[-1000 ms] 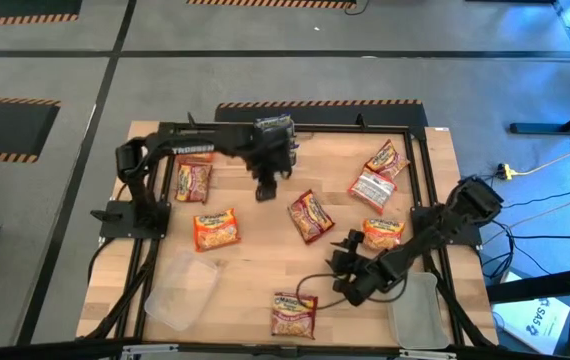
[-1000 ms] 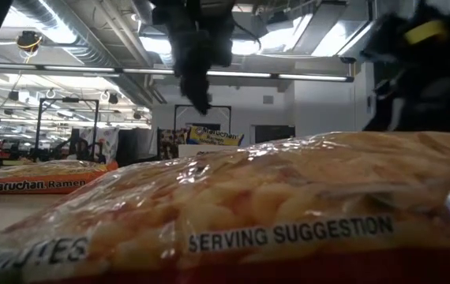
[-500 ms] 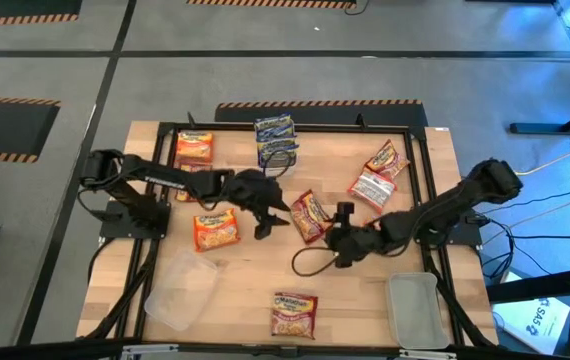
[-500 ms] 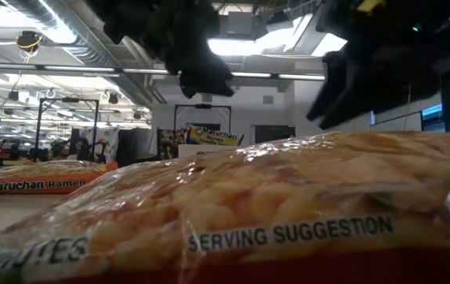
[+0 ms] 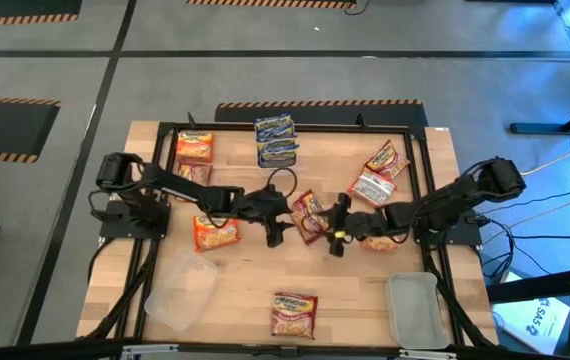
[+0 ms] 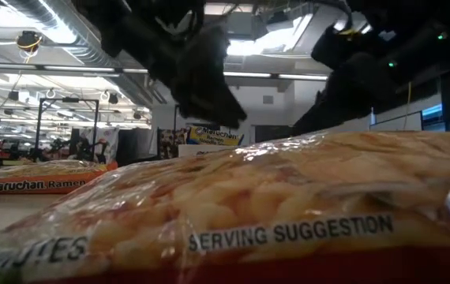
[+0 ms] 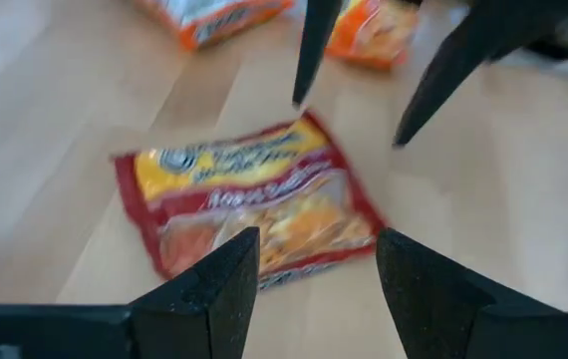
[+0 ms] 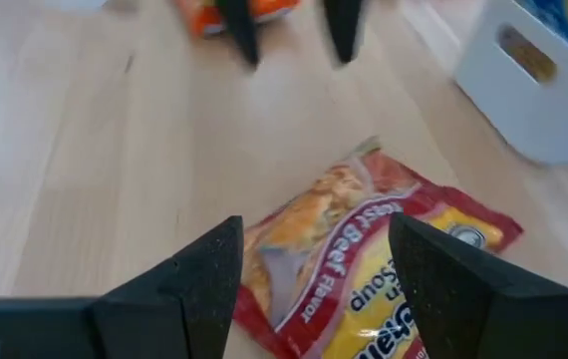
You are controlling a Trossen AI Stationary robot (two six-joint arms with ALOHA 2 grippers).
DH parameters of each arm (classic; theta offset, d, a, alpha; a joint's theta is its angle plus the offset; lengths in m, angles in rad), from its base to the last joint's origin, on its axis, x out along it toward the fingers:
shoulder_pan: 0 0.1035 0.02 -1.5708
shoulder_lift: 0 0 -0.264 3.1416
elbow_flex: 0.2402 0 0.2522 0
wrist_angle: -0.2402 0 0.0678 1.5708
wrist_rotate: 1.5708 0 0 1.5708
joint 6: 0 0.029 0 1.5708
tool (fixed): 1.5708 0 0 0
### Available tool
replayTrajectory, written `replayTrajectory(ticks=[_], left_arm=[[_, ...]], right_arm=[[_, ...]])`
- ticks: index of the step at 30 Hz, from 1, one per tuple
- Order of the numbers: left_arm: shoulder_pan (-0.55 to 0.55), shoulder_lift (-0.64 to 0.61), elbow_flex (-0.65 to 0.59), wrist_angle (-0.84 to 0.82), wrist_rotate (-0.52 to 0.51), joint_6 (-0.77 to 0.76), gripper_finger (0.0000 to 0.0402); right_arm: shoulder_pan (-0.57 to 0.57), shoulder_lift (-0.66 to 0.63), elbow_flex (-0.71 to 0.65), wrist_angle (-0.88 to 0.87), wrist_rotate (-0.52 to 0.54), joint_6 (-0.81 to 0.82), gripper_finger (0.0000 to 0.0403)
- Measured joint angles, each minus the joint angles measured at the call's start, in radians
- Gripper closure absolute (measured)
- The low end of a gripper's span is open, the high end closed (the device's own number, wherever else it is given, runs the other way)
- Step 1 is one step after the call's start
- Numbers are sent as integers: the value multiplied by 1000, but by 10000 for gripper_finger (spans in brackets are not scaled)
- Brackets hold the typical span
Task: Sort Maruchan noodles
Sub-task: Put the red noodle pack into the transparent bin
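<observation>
High: wood table (image 5: 245,265); left gripper (image 5: 276,232) and right gripper (image 5: 336,238) flank the centre red packet (image 5: 309,215).
Low: a packet (image 6: 272,213) fills the foreground, lit ceiling behind, grippers probably overhead.
Wrists: both sets of fingers about half open, empty, packet (image 7: 249,204) (image 8: 369,254) ahead.

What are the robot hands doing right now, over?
Left gripper and right gripper open, flanking the red noodle packet mid-table. Nothing held. Packet between them, over.
</observation>
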Motion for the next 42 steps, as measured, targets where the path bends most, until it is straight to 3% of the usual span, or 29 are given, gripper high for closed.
replayTrajectory(ticks=[7,10,20,26,33,39,42], left_arm=[[20,115,-1,1,-3,-20,207],[19,155,-1,5,1,-24,207],[17,230,0,82,1,-24,207],[18,237,1,79,0,-16,207],[32,110,0,-54,0,-17,207],[61,17,0,-90,-18,-28,207],[97,16,0,-76,37,-60,203]], right_arm=[[-83,3,-1,-79,-25,148,164],[-136,3,-1,-85,-95,193,164],[-259,15,-1,-87,-209,207,164],[-254,86,-1,-70,-241,199,164],[-185,187,4,47,-280,197,164],[-108,196,2,65,-231,144,164],[-83,199,1,91,-200,109,164]])
